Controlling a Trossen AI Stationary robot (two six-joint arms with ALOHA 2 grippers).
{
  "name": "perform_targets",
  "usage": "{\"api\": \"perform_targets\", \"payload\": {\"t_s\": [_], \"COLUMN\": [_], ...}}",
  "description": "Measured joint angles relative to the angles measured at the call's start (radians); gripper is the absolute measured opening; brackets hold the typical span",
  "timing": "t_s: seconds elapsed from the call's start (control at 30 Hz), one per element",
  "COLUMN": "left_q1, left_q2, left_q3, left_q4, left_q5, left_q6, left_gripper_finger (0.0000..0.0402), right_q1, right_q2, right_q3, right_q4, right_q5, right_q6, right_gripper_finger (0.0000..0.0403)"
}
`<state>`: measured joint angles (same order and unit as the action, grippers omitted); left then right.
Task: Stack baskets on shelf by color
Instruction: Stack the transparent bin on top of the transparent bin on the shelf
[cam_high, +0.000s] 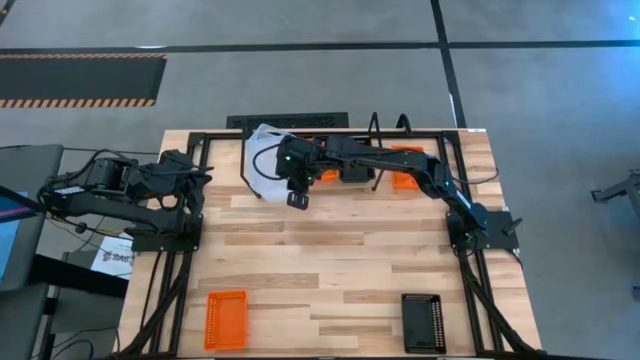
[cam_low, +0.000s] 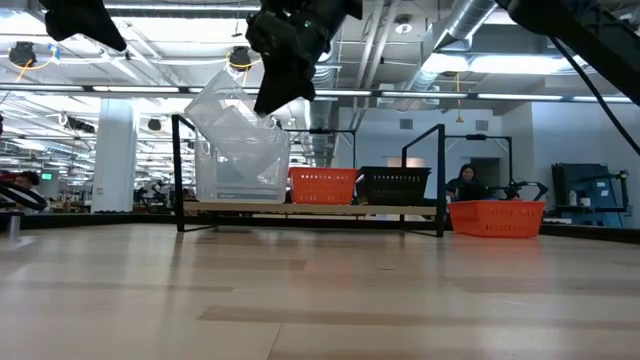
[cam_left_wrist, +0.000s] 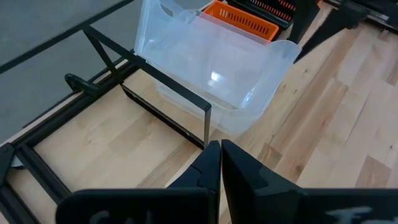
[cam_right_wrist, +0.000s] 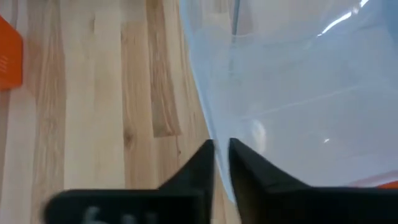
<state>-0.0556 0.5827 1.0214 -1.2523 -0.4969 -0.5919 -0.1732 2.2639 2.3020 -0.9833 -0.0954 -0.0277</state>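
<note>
A tilted clear basket (cam_low: 222, 108) (cam_right_wrist: 298, 93) sits atop other clear baskets (cam_low: 240, 175) at the shelf's (cam_low: 330, 207) left end. My right gripper (cam_high: 298, 195) (cam_right_wrist: 221, 149) reaches in from the right and is closing on its wall. One orange basket (cam_low: 323, 185) and one black basket (cam_low: 393, 185) stand on the shelf board. Another orange basket (cam_low: 497, 216) rests on the table past the shelf's right post. My left gripper (cam_high: 203, 178) (cam_left_wrist: 221, 152) is shut and hovers left of the shelf, touching nothing. My right gripper has the clear basket's side wall at its rim (cam_right_wrist: 208, 124) between the two parted fingers, coming from above and slanting down. The basket is tilted, one end raised, its lower part still in the clear stack below.
An orange basket (cam_high: 225, 318) lies on the table near the near-left corner and a black basket (cam_high: 423, 320) near the near-right corner. The shelf's black wire frame (cam_left_wrist: 165, 81) stands along the far edge. Bare wood lies between the shelf and the near baskets.
</note>
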Motion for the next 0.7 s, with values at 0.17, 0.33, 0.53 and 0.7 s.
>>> {"api": "perform_targets", "payload": {"t_s": [0.17,0.33,0.53,0.7], "left_q1": [0.0,0.0,0.0,0.0], "left_q2": [0.0,0.0,0.0,0.0], "left_q3": [0.0,0.0,0.0,0.0], "left_q4": [-0.027,-0.068,-0.078,-0.078], "left_q5": [0.0,0.002,0.002,0.002], "left_q6": [-0.008,-0.042,-0.045,-0.045], "left_gripper_finger": [0.0,0.0,0.0,0.0], "right_q1": [0.001,0.001,0.002,0.006], "right_q2": [0.0,0.0,-0.018,-0.047], "right_q3": [0.0,0.0,0.0,0.018], "right_q4": [0.02,0.046,0.0,-0.002], "right_q5": [0.014,0.042,0.053,0.074], "right_q6": [-0.002,0.001,0.026,0.031], "right_gripper_finger": [0.0012,0.0005,0.0002,0.0001]}}
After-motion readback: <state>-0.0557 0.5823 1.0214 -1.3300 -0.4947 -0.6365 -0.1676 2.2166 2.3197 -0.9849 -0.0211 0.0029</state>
